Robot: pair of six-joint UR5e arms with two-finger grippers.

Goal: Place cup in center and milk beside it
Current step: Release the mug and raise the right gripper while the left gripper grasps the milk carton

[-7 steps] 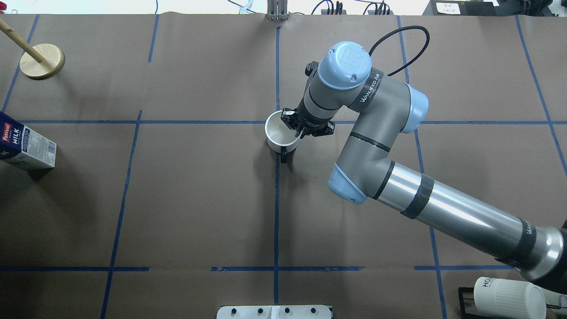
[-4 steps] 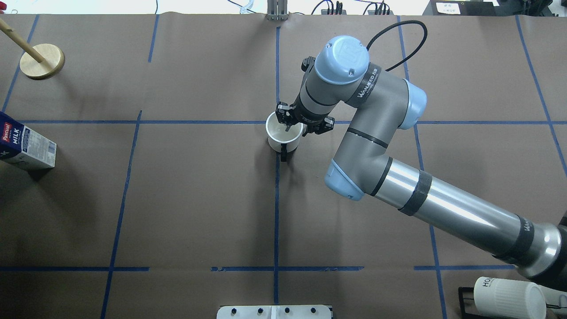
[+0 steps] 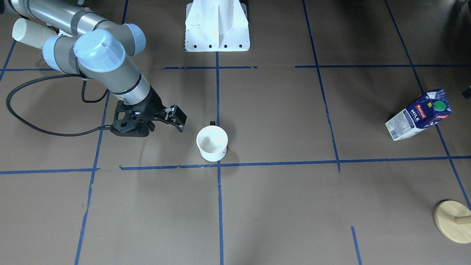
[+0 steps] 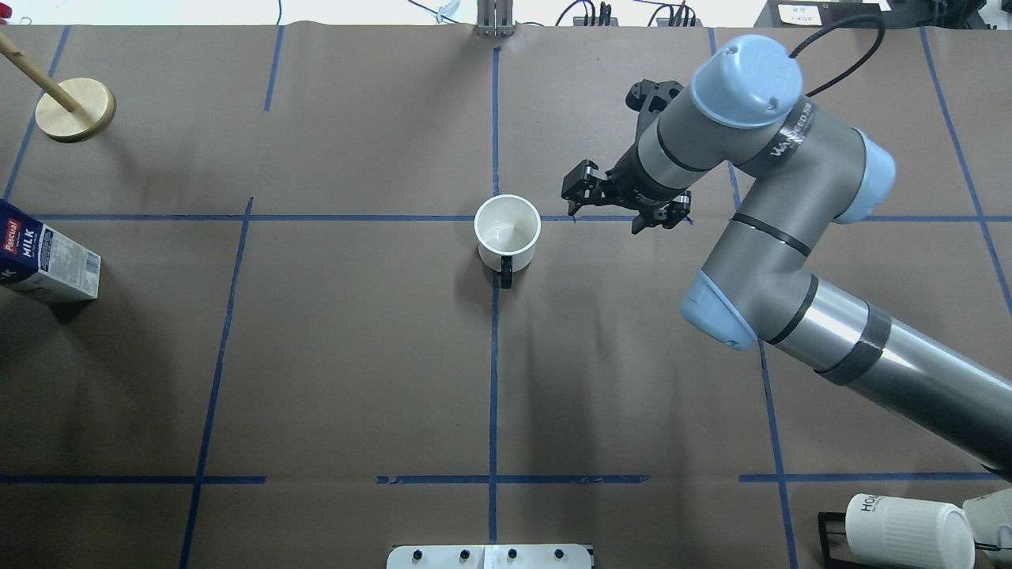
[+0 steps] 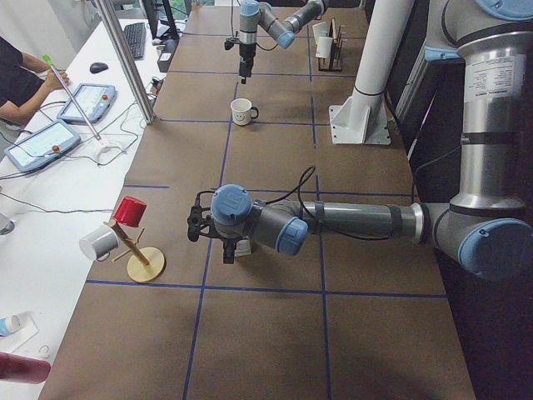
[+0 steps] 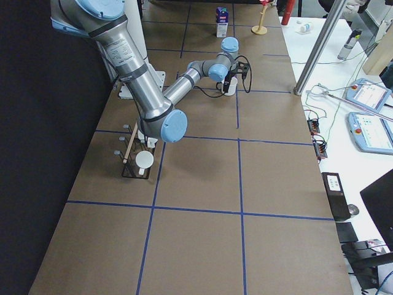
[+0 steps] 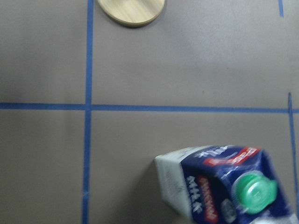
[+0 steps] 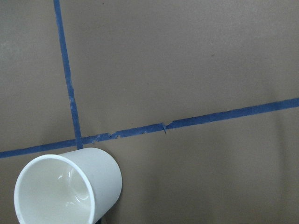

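Your right gripper (image 4: 603, 220) has backed off the cup (image 4: 507, 225), fingers spread wide, gripping nothing, cup upright just beside the center (image 3: 218, 164), left gripper (image 5: 196, 227) open

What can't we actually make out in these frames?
- cup: side print is hidden. The overhead view looks down into it, and the right wrist view shows only part of its side.
- milk: cut by the overhead view's left edge and blurred in the left wrist view.
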